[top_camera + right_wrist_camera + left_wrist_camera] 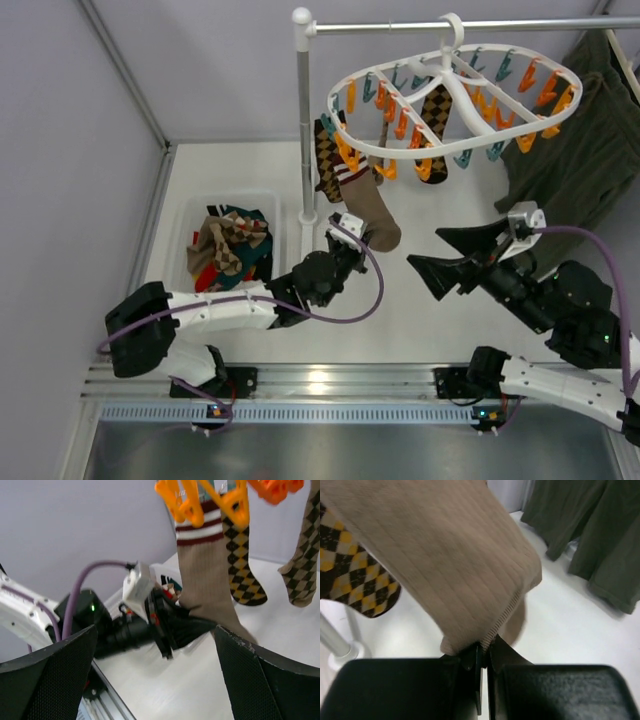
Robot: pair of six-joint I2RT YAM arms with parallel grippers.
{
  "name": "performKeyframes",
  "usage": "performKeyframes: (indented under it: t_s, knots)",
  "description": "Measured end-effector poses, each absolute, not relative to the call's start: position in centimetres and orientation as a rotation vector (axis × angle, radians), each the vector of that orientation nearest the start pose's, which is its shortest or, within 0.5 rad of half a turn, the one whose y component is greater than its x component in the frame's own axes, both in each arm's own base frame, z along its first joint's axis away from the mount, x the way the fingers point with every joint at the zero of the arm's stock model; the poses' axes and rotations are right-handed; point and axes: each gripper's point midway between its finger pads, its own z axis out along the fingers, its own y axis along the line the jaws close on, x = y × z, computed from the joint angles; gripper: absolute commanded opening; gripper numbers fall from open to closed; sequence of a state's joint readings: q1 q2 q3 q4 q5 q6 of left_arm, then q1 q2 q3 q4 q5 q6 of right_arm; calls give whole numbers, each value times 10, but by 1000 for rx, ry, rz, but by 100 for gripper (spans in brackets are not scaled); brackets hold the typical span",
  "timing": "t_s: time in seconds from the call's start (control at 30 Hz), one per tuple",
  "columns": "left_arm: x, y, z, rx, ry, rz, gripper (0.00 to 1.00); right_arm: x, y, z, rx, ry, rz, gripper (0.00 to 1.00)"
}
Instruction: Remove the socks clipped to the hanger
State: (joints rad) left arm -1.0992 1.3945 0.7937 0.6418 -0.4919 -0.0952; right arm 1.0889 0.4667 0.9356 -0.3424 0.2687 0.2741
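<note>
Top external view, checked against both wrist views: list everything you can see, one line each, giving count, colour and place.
hanger: one, white, hooked on the rack's bar, top centre
clips: many, orange and teal, around the hanger's frame
striped sock: one, tan with a maroon-and-white cuff, clipped at the hanger's left
argyle socks: three, brown diamonds, clipped to the hanger
bin: one, translucent white, left of the pole
loose socks: a pile, brown, red, teal, black, in the bin
rack: one, grey metal, centre back
garment: one, dark green, right
table: one, white
left gripper: black, shut on the striped sock's toe
right gripper: black, open, empty
</note>
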Motion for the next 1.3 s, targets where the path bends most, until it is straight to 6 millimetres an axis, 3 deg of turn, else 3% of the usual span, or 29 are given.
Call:
performKeyframes:
  t_s: [0.13,0.4,0.77,0.97,1.3]
  knots:
    - [256,-365,237,389,1536,-444,0,138,168,419,-314,1445,899,94]
    - [228,-419,219,538,1508,-216,0,155,163,453,-282,1514,776,91]
    - [202,-494,235,691,1388,-37,0,180,175,455,-341,1696,548,77]
    - [197,-510,235,740,1353,15,0,182,181,442,-402,1771,484,68]
    - [201,-521,243,714,1347,58,0,180,209,428,-561,1822,476,64]
